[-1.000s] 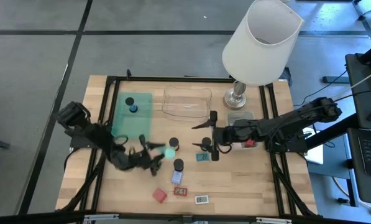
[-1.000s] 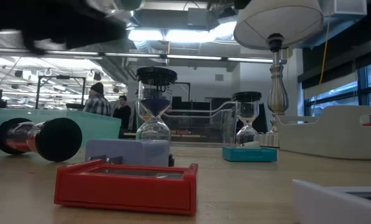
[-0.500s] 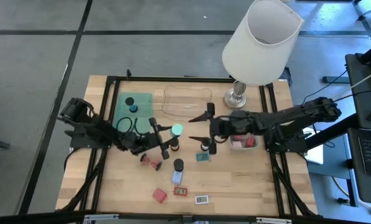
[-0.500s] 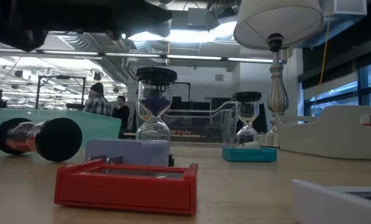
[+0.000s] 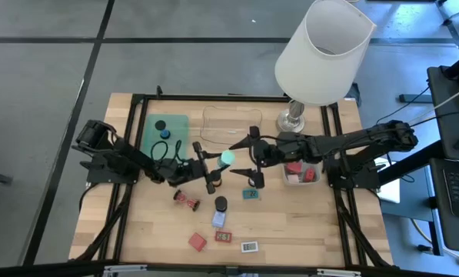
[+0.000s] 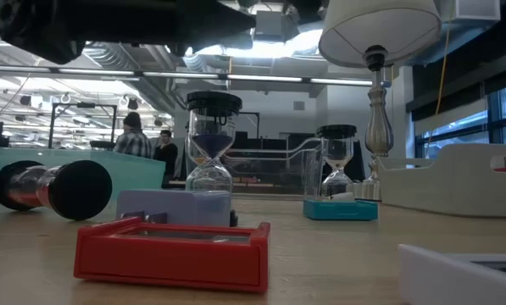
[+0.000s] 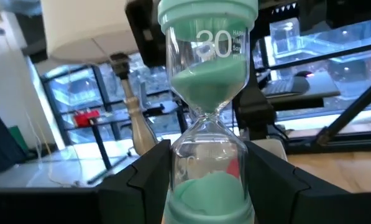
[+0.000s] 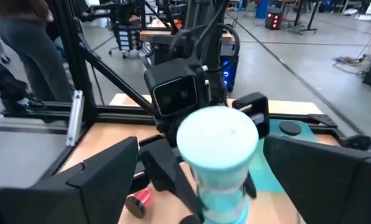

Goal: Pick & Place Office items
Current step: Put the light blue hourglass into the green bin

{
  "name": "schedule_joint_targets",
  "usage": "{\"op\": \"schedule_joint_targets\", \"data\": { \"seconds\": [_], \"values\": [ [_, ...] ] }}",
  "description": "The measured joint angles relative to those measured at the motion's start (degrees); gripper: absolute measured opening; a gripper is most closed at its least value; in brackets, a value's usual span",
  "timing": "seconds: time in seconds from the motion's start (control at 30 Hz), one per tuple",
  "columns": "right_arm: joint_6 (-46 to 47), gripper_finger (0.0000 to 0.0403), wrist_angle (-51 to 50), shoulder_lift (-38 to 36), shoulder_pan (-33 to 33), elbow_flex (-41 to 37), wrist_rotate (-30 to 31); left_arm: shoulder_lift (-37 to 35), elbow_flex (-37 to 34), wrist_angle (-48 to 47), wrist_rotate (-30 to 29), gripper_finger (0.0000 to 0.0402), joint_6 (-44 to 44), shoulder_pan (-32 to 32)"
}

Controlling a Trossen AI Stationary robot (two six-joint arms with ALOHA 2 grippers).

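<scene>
A mint-green sand timer (image 5: 227, 158) marked 30 is in the air above the table's middle, and my left gripper (image 5: 207, 168) is shut on it. In the left wrist view the timer (image 7: 207, 106) fills the centre. My right gripper (image 5: 247, 155) is open just to the timer's right, one finger on each side of its mint top cap (image 8: 217, 138) without touching. Other office items stand or lie on the wood: a black-ended timer with a red middle on its side (image 5: 186, 198), a black-topped timer (image 5: 221, 204), a blue block (image 5: 219, 220) and a red block (image 5: 197, 241). My left gripper pinches the green sand timer between its two fingers (image 7: 145, 180) at the lower glass bulb by its base cap (image 7: 207, 186). The fingers come nearly level from the table's left. The timer is lifted clear, its free top end slanting toward my right gripper.
A green tray (image 5: 175, 146) holding two small items sits at the far left, a clear tray (image 5: 231, 127) beside it, and a grey tray (image 5: 304, 181) with red pieces under my right arm. The big white lamp (image 5: 324, 54) stands at the far right. Small digital timers lie near the front edge. People stand in the room behind (image 6: 136, 135).
My left gripper has risen from the table with the green timer and carried it toward the table's right and far side. My right gripper has moved left and farther away, and its open fingers now stand on both sides of the timer's top.
</scene>
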Motion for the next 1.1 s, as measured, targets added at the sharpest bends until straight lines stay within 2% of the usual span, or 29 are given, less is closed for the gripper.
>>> {"op": "schedule_joint_targets", "data": {
  "seconds": [0.2, 0.33, 0.53, 1.1],
  "values": [
    [-0.04, 0.0359, 0.22, 0.01, -1.57, 0.00, 2.08, 0.02, 0.00, -0.30, 2.89, 0.0173, -2.11, 1.37],
    [1.60, 0.0359, 1.06, 1.05, -2.66, 0.03, -0.53, 0.01, 0.00, -0.27, 3.22, 0.0173, -2.96, 2.29],
    [1.44, 0.0359, 2.29, 3.96, -3.48, -0.07, -1.01, 0.02, 0.00, -0.30, 6.89, 0.0173, -4.69, 3.91],
    [3.18, 0.0359, 3.07, 3.31, -3.53, -0.04, -0.94, -0.01, 0.00, -2.04, 6.51, 0.0173, -4.23, 4.02]
  ]
}}
